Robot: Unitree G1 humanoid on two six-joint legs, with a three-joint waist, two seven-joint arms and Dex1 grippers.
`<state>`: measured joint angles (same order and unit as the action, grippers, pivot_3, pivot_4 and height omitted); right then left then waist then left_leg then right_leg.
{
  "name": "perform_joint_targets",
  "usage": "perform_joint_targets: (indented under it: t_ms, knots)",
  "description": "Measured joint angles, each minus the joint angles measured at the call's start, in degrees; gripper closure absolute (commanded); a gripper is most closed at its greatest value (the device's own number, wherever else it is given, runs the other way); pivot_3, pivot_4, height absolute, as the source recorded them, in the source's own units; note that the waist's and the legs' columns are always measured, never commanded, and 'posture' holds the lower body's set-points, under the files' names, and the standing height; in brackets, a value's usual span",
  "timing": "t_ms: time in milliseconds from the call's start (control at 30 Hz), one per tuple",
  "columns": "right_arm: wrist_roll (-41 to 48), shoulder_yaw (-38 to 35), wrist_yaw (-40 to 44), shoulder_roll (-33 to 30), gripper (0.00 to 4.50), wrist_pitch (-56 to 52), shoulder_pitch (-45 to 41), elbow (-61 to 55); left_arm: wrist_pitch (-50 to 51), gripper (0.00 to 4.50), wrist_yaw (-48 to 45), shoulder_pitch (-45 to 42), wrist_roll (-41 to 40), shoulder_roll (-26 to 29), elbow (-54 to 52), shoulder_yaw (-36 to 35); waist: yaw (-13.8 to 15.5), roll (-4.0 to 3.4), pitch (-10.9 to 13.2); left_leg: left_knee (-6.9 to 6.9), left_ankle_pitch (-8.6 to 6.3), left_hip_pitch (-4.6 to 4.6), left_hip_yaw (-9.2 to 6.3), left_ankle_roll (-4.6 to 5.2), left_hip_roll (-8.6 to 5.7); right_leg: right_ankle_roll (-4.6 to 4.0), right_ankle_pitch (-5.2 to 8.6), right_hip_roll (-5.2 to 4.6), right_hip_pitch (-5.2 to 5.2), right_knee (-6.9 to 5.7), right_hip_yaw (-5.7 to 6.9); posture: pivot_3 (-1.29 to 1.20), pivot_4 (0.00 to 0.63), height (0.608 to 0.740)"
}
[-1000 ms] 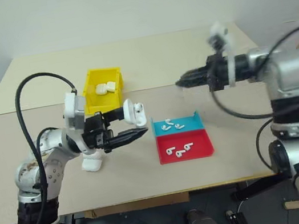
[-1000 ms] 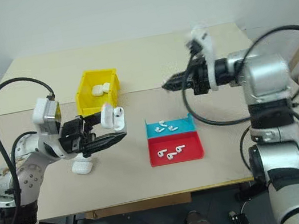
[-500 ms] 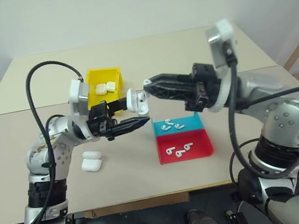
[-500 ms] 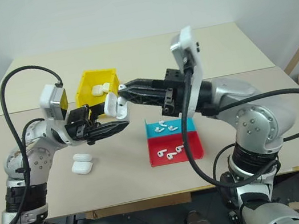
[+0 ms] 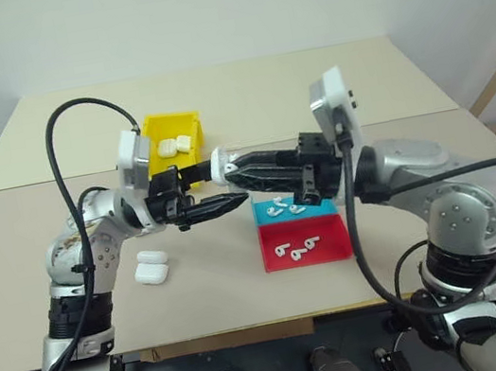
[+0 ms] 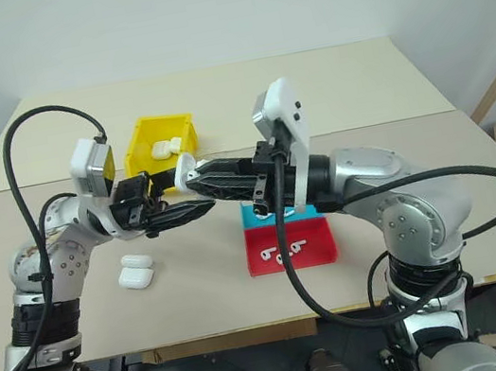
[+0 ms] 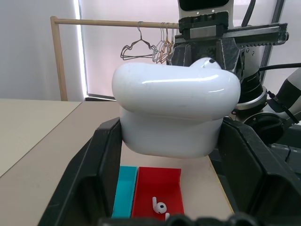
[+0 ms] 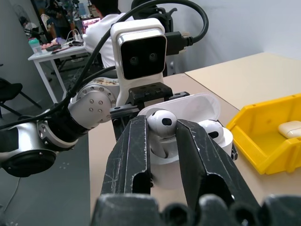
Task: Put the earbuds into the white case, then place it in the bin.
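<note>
Earbud poised right over the open case.

My right fingers (image 8: 162, 141) pinch an earbud (image 8: 161, 123) stem-down just above the empty socket of the case (image 8: 188, 136), which my left fingers (image 5: 194, 198) clamp in mid-air; a second earbud already sits inside. Glossy white, lid hinged back; bin (image 5: 170, 149) just behind.

Premises present as a robotics lab or workshop: a plain beige worktable (image 5: 308, 88) against a bare white wall, a wooden garment rail (image 7: 113, 22) with wire hangers (image 7: 141, 47) beyond the left gripper's fingers, and a cluttered white desk (image 8: 56, 52) with a seated person (image 8: 110, 21) beyond the right gripper's fingers.
</note>
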<state>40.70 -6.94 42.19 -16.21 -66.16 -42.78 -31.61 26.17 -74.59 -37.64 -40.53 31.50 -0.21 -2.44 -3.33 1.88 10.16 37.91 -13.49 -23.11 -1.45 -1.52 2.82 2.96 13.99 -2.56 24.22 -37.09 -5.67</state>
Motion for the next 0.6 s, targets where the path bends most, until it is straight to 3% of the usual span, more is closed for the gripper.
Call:
perform_joint_targets:
  t_ms: [33,267,600]
  knots:
    - [0.3,0.3,-0.1,-0.4,3.87,0.6,0.1,0.1,0.0,1.73,0.0,0.0,0.0,0.0,0.0,0.0,0.0,0.0,0.0,0.0,0.0,0.0,0.0,0.0,0.0,0.0,0.0,0.0,0.0,0.0,0.0,0.0,0.15,0.74]
    - [2.8,1.6,-0.7,-3.2,1.61,2.4,0.6,0.2,0.1,1.73,0.5,0.1,0.1,0.0,0.0,0.0,0.0,0.0,0.0,0.0,0.0,0.0,-0.01,0.0,0.0,0.0,0.0,0.0,0.0,0.0,0.0,0.0,0.15,0.74]
    - [12.0,0.7,-2.2,-10.0,1.61,0.4,0.4,0.1,0.1,1.73,0.9,0.1,0.1,-0.1,-0.1,0.0,0.1,0.0,0.0,0.0,0.0,-0.02,-0.01,0.0,0.0,0.0,0.0,0.0,0.0,0.03,0.0,0.0,0.15,0.74]
